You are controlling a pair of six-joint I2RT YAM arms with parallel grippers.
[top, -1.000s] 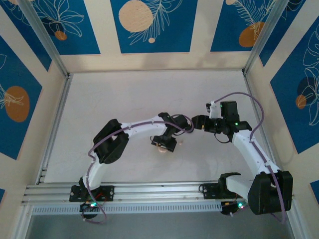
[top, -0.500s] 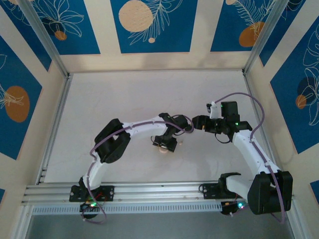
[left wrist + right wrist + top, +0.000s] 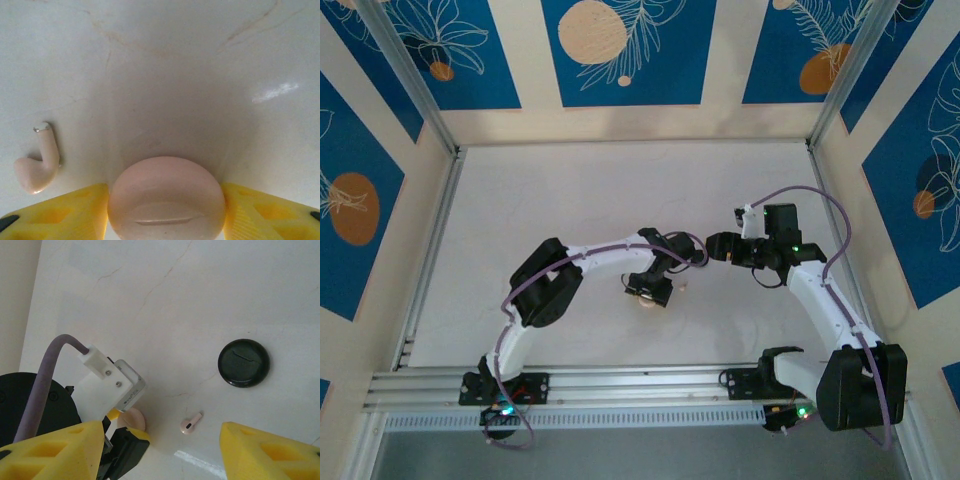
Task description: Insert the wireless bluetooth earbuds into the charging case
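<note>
A pale pink round charging case (image 3: 166, 197) sits on the white table between the yellow fingers of my left gripper (image 3: 165, 212), which press on both its sides. One pale pink earbud (image 3: 37, 167) lies on the table just left of it, apart from the fingers. In the right wrist view that earbud (image 3: 190, 423) lies between the pink case (image 3: 132, 419) and a shut black round case (image 3: 243, 362). My right gripper (image 3: 162, 450) hangs open above them, holding nothing. From the top, the left gripper (image 3: 647, 292) covers the pink case (image 3: 646, 301).
The left arm's white wrist camera block (image 3: 112, 382) and its purple cable (image 3: 47, 370) stand close under the right gripper. The two arms' wrists nearly meet at the table's middle (image 3: 705, 250). Metal rails (image 3: 430, 250) edge the white table.
The left gripper's fingers have drawn in a little onto the pink case. Both arms have hardly shifted.
</note>
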